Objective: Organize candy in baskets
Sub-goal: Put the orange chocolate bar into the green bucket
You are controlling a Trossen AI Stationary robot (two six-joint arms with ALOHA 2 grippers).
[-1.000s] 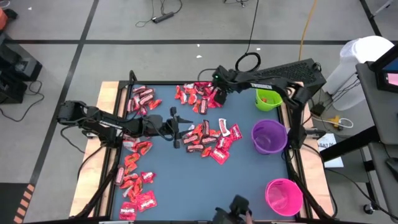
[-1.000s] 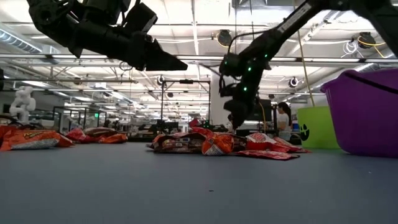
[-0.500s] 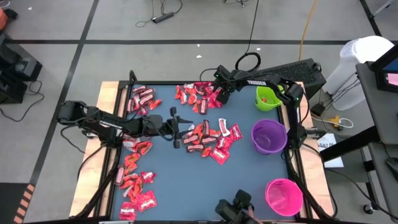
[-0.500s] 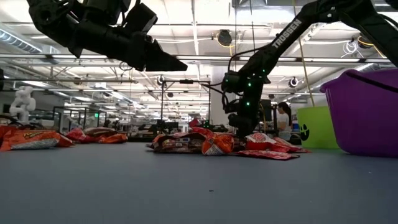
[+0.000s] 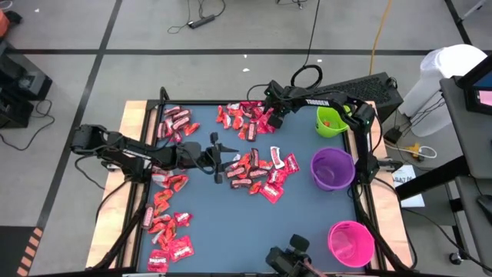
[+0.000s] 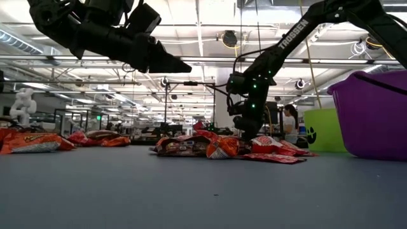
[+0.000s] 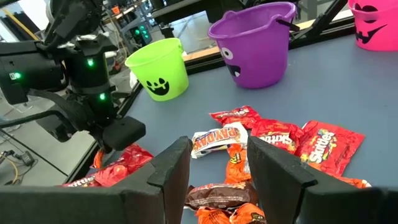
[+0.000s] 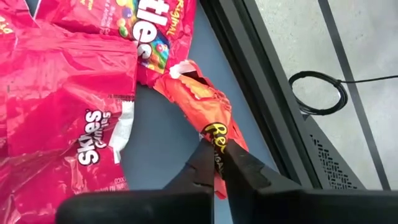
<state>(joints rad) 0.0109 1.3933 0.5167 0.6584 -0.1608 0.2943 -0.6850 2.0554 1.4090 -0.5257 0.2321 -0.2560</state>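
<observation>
Pinching orange candy [image 8: 208, 115]: right gripper [image 8: 219, 163], far pile.

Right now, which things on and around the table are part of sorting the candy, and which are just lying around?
Part of the job:
candy piles
orange candy pinched in the right gripper
green basket
purple basket
pink basket
left gripper, open, hovering over candy

Just lying around:
cable coil on the floor
white container beside the table

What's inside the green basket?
Looking down into the green basket, something small and orange-red lies at the bottom, too tiny to name. The basket's wall may hide more. In the left wrist view only its outside shows.
</observation>
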